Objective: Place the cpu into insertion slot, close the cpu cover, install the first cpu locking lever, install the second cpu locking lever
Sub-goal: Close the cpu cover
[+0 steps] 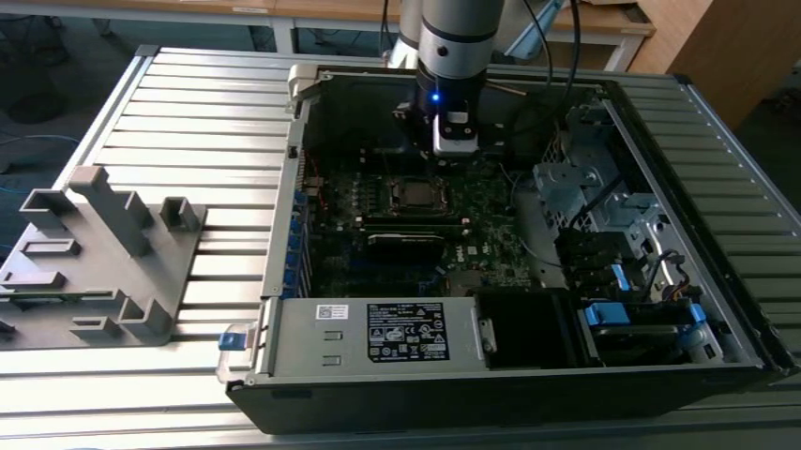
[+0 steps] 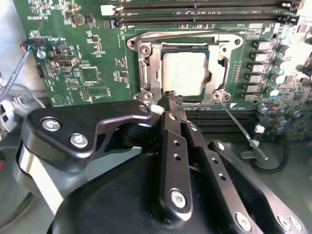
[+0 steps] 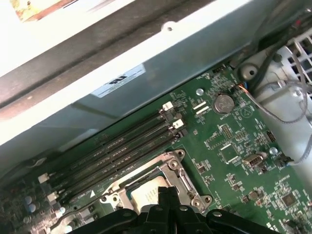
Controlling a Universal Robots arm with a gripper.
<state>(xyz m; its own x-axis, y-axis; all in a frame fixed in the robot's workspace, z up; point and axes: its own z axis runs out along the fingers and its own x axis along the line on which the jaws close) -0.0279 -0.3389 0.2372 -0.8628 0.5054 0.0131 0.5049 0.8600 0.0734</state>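
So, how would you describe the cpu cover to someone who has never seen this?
Inside the open computer case, find the green motherboard. Beside its long dark memory slots sits the cpu cover, the only silvery square frame, windowed around the grey cpu.

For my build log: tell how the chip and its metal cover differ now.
The chip is a solid pale grey plate; the cover is an open frame. The chip is smaller and sits inside the cover's window; the cover rings it. Both are square, lying flat.
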